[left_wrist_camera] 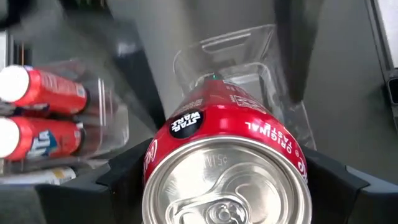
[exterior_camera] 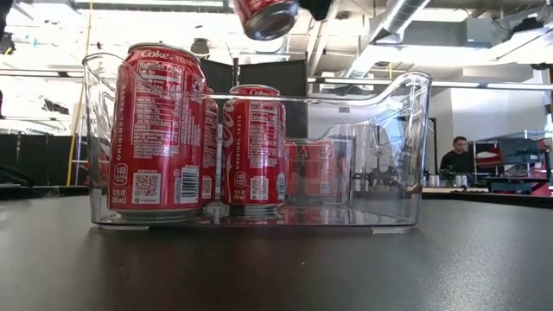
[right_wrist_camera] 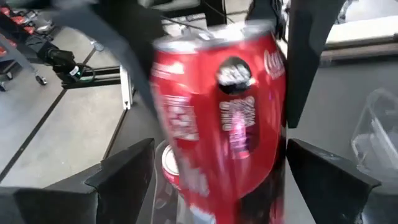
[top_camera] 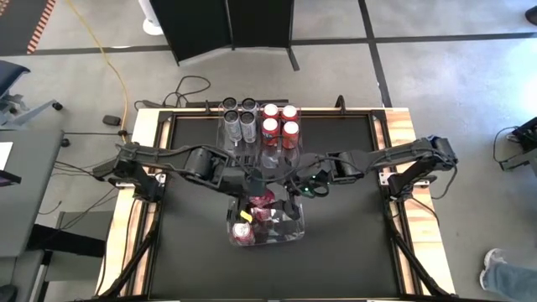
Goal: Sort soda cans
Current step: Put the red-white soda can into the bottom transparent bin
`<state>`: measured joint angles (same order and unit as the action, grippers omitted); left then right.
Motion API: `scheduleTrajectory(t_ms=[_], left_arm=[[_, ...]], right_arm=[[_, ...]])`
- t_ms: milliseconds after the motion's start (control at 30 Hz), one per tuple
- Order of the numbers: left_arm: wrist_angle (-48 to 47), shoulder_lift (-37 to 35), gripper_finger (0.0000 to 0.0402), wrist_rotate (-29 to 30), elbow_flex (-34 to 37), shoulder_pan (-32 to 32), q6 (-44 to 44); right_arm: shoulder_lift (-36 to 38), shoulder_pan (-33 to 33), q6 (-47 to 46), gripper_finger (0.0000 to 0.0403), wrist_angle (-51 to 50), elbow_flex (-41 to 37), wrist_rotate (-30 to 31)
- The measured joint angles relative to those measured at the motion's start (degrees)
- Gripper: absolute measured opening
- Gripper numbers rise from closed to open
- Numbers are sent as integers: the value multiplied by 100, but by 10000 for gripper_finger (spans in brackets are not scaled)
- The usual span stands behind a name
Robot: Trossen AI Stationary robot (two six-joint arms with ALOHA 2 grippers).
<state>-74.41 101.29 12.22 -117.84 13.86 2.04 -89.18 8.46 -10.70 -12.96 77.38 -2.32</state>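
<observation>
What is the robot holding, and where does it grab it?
The left gripper holds a red can by its sides. The right gripper is open.

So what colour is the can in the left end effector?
Red with a silver top, clearest in the left wrist view.

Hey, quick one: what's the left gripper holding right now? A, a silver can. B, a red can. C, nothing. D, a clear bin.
B: the left wrist view shows the left gripper closed around a red can, with a dark finger on each side.
</observation>
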Motion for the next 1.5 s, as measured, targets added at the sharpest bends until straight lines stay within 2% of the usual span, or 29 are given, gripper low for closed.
scheduleTrajectory(t_ms=[267, 467, 767, 900, 1067, 1233, 1367, 1500], left_arm=[[502, -15, 306, 42, -79, -13, 50], [424, -16, 306, 19, -79, 29, 339], [536, -33, 314, 9, -77, 35, 658], [636, -47, 331, 50, -201, 25, 704], [554, -93, 350, 135, -846, -85, 843], [438, -80, 351, 189, -1459, -211, 1055], [485, -81, 351, 738, -1731, -268, 1268], [506, -141, 351, 1211, -1709, -266, 1402]], right_arm=[[-123, -17, -415, 370, -30, -2, -10], [-95, 116, -409, 301, -119, -2, 117], [14, 169, -450, 299, -408, 11, 150], [238, 137, -437, 299, -556, 4, 478], [559, -55, -316, 299, -960, -9, 695], [967, -211, -267, 299, -1360, -17, 1078], [1423, -261, -267, 299, -1305, -274, 1177], [2112, -259, -490, 299, -921, -1044, 1338]])
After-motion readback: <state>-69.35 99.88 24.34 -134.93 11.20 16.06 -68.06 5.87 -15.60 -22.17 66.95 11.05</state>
